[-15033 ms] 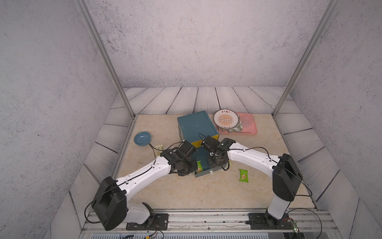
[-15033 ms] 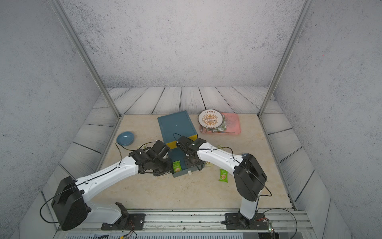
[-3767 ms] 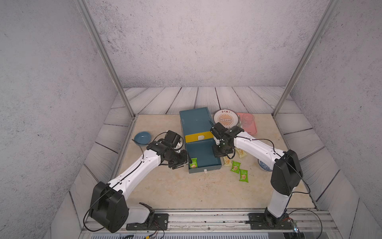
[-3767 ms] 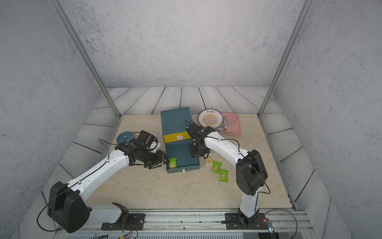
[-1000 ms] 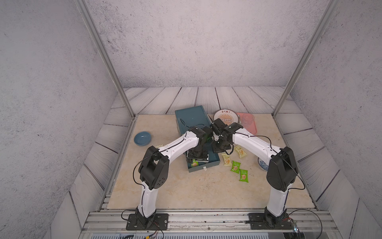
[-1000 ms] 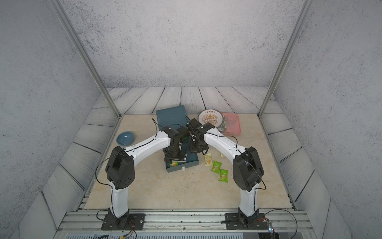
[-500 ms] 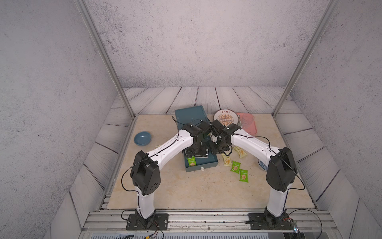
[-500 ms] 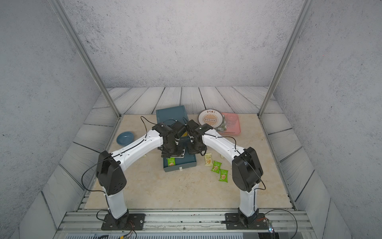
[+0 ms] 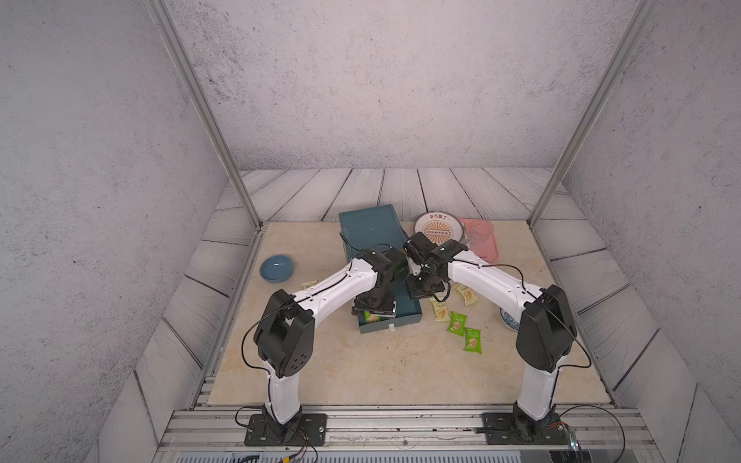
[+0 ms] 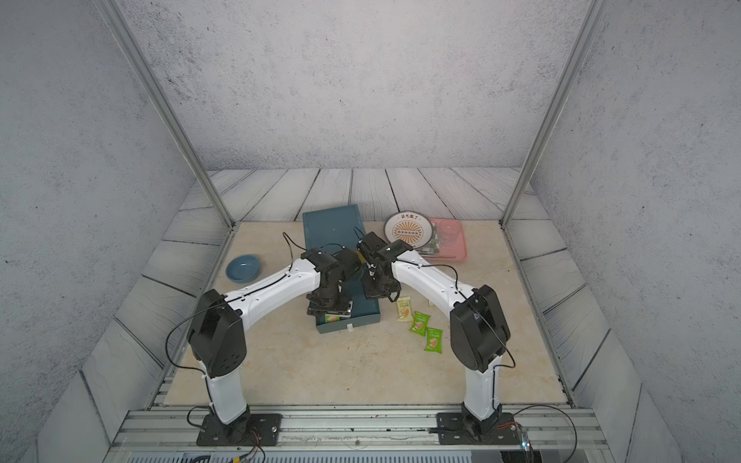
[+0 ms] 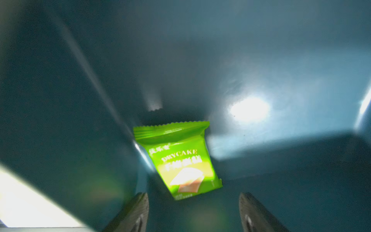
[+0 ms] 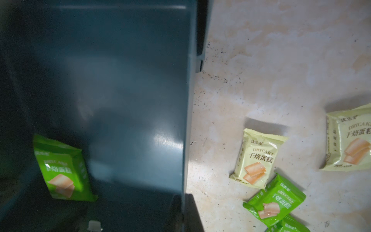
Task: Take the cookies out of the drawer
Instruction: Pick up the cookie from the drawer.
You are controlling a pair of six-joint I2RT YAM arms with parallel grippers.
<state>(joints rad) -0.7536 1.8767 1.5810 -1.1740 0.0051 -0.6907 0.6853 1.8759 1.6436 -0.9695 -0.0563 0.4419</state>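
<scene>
The teal drawer [image 9: 405, 318] stands pulled out of its teal box [image 9: 371, 228]. One green cookie packet [image 11: 178, 158] lies in the drawer's front left corner and shows in both top views [image 9: 372, 318] [image 10: 332, 318]. My left gripper [image 11: 193, 213] hangs open just above it inside the drawer, touching nothing. My right gripper [image 12: 183, 211] is shut on the drawer's right side wall [image 12: 185, 120]. Outside, on the table to the right, lie pale yellow cookies [image 12: 259, 158] [image 12: 351, 138] and green ones [image 12: 277, 200] [image 9: 472, 341].
A blue bowl [image 9: 276, 268] sits at the left, with a small pale packet [image 9: 308, 284] near it. A patterned plate [image 9: 439, 230] and a pink tray [image 9: 487, 250] holding a clear cup stand behind the right arm. A blue-and-white bowl [image 9: 509, 320] is partly hidden by that arm.
The left arm's elbow has swung in from the left and its gripper has opened over the green packet in the drawer. The right gripper has closed on the drawer wall.
</scene>
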